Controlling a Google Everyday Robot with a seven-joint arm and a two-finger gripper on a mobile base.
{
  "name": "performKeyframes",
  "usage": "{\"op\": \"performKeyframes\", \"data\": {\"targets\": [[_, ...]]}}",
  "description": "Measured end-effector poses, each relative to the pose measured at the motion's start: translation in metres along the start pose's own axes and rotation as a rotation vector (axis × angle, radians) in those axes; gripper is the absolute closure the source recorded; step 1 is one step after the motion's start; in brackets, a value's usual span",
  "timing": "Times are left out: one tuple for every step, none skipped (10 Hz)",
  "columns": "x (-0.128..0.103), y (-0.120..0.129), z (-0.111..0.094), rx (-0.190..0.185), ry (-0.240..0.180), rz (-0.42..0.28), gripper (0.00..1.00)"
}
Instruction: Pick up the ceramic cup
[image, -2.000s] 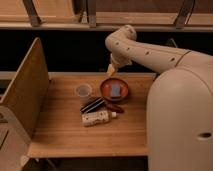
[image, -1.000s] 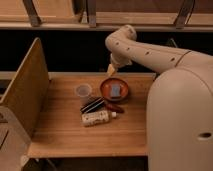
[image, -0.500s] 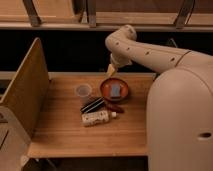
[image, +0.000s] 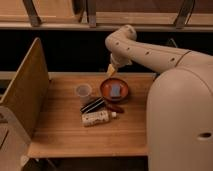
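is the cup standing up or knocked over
Upright: the cup stands on the table, round rim facing up. The hand hangs above the far edge of the bowl, apart from the cup.

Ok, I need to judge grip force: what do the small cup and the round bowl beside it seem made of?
The cup looks pale grey and faintly see-through, so plastic or glazed ceramic; I can't tell which. The bowl is reddish-brown with a soft sheen, probably glazed ceramic. The gripper hangs over the table's far edge, just behind the bowl.
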Motion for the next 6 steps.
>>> {"op": "performKeyframes", "data": {"targets": [[-0.001, 0.001, -0.001, 0.002, -0.002, -0.006, 0.20], [-0.002, 0.007, -0.004, -0.007, -0.009, -0.022, 0.20], [-0.007, 0.026, -0.009, -0.038, -0.019, -0.061, 0.20], [-0.011, 0.050, -0.013, -0.080, -0.023, -0.104, 0.20], [-0.013, 0.073, -0.016, -0.122, -0.019, -0.143, 0.20], [-0.011, 0.088, -0.014, -0.152, -0.004, -0.172, 0.20]]}}
